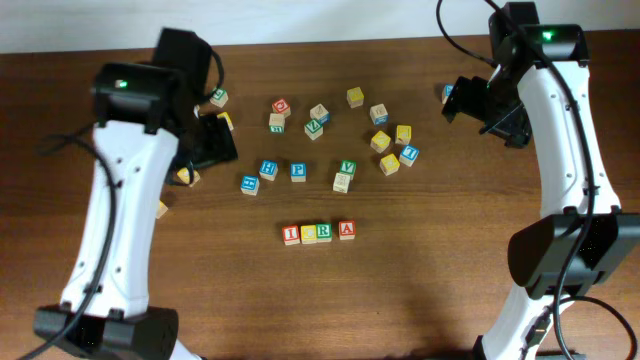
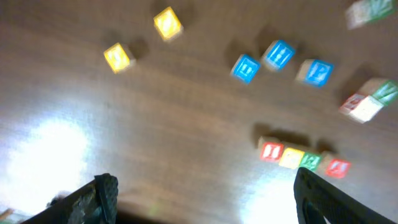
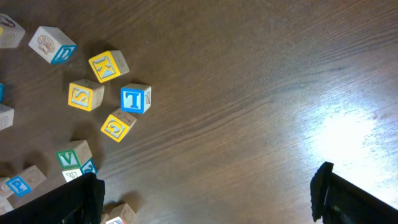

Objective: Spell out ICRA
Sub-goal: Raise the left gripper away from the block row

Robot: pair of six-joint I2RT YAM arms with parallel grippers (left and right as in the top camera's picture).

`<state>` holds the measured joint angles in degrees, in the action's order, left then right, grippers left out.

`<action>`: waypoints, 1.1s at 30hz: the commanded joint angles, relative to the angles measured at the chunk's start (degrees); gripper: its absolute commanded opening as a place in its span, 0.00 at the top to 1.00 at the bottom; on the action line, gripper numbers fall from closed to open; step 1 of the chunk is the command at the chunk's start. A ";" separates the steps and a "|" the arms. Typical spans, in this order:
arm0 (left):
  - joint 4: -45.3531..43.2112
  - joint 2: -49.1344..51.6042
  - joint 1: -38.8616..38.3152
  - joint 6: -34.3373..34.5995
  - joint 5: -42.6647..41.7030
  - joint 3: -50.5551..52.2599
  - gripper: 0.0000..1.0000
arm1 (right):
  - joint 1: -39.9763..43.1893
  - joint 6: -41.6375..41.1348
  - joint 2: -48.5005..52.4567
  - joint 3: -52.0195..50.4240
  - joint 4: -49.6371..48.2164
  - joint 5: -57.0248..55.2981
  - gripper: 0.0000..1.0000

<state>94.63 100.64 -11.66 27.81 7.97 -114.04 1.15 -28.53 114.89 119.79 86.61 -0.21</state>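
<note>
A row of four letter blocks lies on the wooden table: a red I, a yellow block whose letter I cannot read, a green R and a red A. The first three touch; the A sits a small gap to the right. The row also shows, blurred, in the left wrist view. My left gripper is open and empty above the table's left part. My right gripper is open and empty at the far right.
Several loose letter blocks are scattered behind the row, from a blue one to a yellow one and a blue T. One block lies by the right gripper. Two more lie near the left arm.
</note>
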 commanded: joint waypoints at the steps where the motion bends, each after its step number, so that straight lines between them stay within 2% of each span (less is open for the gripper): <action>1: -4.90 -0.15 0.20 -0.92 -2.86 9.88 0.18 | 0.37 -0.42 -1.16 0.11 -0.02 -0.50 0.02; 5: -11.76 -0.15 0.20 -0.94 -3.23 21.75 0.18 | 0.37 -0.42 -1.16 0.11 -0.02 -0.50 0.02; 7: -14.05 -0.17 0.20 -0.92 -3.26 24.35 0.18 | 0.37 -0.42 -1.16 0.11 -0.02 -0.50 0.02; 11: -16.68 -0.17 0.61 -0.94 -1.05 24.39 0.18 | 0.37 -0.42 -1.16 0.11 -0.02 -0.50 0.02; 16: -16.57 -0.17 4.85 -0.94 -1.18 25.70 0.18 | 0.37 -0.42 -1.16 0.11 -0.02 -0.50 0.01; 24: -16.61 -0.17 4.96 -2.71 -2.75 27.39 0.18 | 0.37 -0.42 -1.16 0.11 -0.02 -0.50 0.02; 29: -18.16 -0.17 4.92 -6.49 -7.82 30.82 0.18 | 0.37 -0.44 -1.16 0.11 -0.02 -0.50 0.02; 33: -19.39 -0.15 4.92 -6.49 -7.78 31.61 0.26 | 0.37 -0.44 -1.16 0.11 -0.02 -0.50 0.02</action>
<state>75.57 100.88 -6.83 22.20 1.17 -83.57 1.15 -28.56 114.89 119.79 86.59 -0.21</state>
